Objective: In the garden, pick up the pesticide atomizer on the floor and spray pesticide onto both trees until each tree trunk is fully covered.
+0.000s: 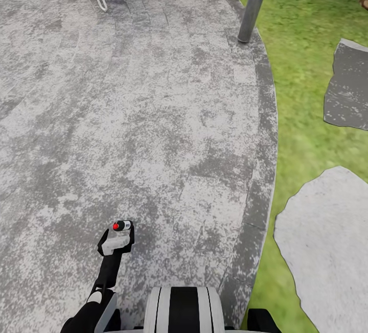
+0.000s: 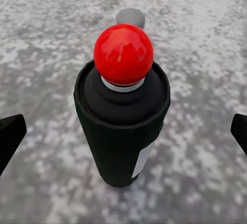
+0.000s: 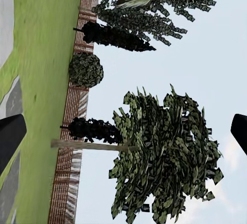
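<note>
mottled grey stone paving (image 1: 128, 118) underfoot, curved edge meeting green lawn (image 1: 306, 26). grey pole (image 1: 254, 3) at paving rim. your left gripper (image 2: 123, 131) fingers spread wide, pesticide atomizer (image 2: 122, 116) between them: glossy red ball cap, black cylinder, white label. whether they touch it, cannot tell. right gripper (image 3: 123, 131) released, facing tree (image 3: 164, 154), slatted fence (image 3: 72, 131).

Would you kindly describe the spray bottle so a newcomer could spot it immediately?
Start from the wide grey stone paving. Near its lower edge, in front of the left gripper, is the pesticide atomizer: a slim black bottle with a white label. Its glossy red ball top sets it apart from the grey post.
</note>
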Available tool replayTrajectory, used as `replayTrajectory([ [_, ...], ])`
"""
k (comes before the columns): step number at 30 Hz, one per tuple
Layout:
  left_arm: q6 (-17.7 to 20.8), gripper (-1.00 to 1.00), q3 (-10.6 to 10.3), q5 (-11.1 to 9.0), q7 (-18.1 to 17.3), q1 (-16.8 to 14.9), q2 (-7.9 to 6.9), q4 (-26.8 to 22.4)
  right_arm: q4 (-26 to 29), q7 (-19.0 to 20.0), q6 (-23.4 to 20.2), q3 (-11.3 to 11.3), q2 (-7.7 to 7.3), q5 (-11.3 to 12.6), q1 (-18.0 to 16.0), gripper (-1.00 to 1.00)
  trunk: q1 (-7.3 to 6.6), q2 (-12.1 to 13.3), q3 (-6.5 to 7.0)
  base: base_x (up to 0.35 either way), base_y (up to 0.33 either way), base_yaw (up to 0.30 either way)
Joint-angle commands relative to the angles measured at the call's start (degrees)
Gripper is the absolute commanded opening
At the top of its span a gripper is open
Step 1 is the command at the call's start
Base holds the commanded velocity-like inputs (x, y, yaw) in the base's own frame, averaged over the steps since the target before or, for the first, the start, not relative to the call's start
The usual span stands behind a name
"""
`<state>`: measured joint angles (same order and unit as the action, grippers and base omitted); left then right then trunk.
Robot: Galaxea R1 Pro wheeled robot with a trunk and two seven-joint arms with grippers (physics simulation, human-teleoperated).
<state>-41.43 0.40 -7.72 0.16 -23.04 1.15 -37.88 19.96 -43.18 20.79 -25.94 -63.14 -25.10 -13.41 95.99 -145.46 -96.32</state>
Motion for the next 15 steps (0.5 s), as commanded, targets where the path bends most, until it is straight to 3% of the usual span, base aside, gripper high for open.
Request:
replayTrajectory([
  [1,-0.17,1.00,0.04,-0.10,0.02,-0.03,0.02,0.04,-0.10,0.03,0.30,-0.38,0.03,-0.48,-0.12,1.00,-0.01,-0.01,-0.02,0.000,0.000,0.000],
  [15,-0.23,1.00,0.04,-0.10,0.01,0.00,0.00,0.08,-0.10,0.03,0.30,-0.37,0.03,-0.48,-0.12,1.00,-0.01,-0.01,-0.02,0.000,0.000,0.000],
])
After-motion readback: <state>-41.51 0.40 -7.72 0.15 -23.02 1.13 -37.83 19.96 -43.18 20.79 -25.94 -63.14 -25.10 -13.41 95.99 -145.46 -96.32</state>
